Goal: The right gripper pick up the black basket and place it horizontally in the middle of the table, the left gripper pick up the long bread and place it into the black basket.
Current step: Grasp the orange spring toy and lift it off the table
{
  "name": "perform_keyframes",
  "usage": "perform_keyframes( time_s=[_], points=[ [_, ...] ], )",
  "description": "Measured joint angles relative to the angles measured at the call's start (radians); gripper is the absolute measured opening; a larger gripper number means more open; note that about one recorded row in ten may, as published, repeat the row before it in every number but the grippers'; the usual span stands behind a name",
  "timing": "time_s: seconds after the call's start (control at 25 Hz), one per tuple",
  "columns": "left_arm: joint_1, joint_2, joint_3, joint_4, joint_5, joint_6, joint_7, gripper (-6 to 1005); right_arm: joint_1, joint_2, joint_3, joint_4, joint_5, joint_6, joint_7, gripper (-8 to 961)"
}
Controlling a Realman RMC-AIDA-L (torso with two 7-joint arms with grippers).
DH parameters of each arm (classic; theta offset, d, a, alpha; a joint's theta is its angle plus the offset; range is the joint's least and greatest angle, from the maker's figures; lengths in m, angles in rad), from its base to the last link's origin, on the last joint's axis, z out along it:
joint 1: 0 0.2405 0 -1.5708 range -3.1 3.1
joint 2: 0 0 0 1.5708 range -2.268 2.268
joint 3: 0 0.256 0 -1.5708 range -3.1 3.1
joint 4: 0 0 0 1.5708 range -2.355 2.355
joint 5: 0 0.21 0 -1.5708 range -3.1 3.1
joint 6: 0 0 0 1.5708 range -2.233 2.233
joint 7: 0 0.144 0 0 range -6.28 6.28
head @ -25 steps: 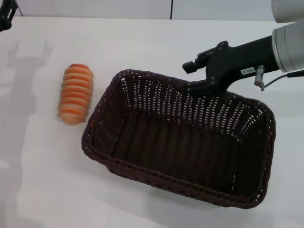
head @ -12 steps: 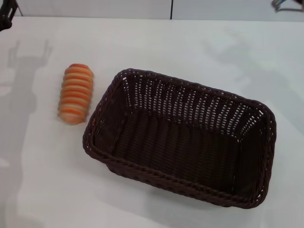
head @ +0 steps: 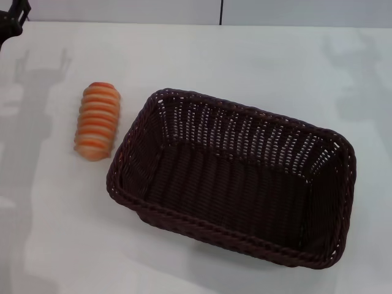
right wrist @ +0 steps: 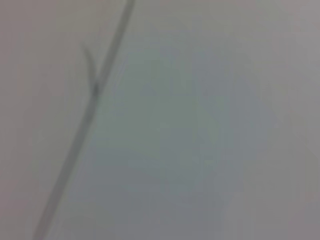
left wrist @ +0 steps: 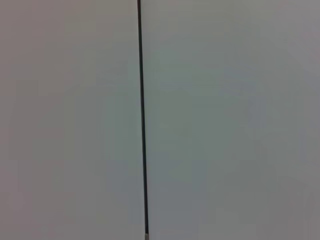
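A second ago the right claw reached in from the right with its fingers at the basket's far rim; now that arm is gone from the head view, and only a faint shadow lies on the bench at the far right. The basket has not moved since then. It sits flat on the bench, right of centre, its long side running slightly askew from upper left down to lower right, open side up and nothing in it.

The bread lies where it did, on the bench just left of the basket's left end, its long axis running toward and away from the robot. Its near end is close to the basket's rim; whether they touch I cannot tell.

The left claw shows only as a dark sliver at the top left corner, well apart from the bread, and its opening cannot be told. Both wrist views show a plain pale surface crossed by a thin dark line.
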Motion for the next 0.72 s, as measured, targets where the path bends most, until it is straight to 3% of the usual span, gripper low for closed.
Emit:
perform_keyframes(
  time_s=[0.16,0.24,0.4,0.48,0.64,0.72],
  points=[
    [-0.009,0.0,-0.001,0.0,-0.001,-0.016,0.013,825,0.018,-0.003,-0.14,0.023,-0.298,0.352,0.141,808],
    [-0.009,0.0,-0.001,0.0,-0.001,-0.016,0.013,825,0.017,-0.005,-0.232,0.1,-0.557,0.545,0.325,808],
    [-0.012,-0.001,0.001,0.0,-0.003,-0.025,0.022,825,-0.048,-0.005,-0.315,0.216,-0.909,0.751,0.764,809],
    [-0.011,-0.001,0.004,0.0,-0.002,-0.023,0.023,824,-0.103,-0.005,-0.334,0.23,-0.966,0.781,0.905,809],
    [0.012,0.0,0.05,-0.046,0.021,-0.041,0.007,824,-0.223,-0.006,-0.344,0.263,-0.935,0.801,1.175,809],
    [0.061,0.008,0.111,-0.168,0.028,-0.15,-0.017,824,-0.281,-0.006,-0.359,0.288,-0.921,0.837,1.274,809]
  ],
)
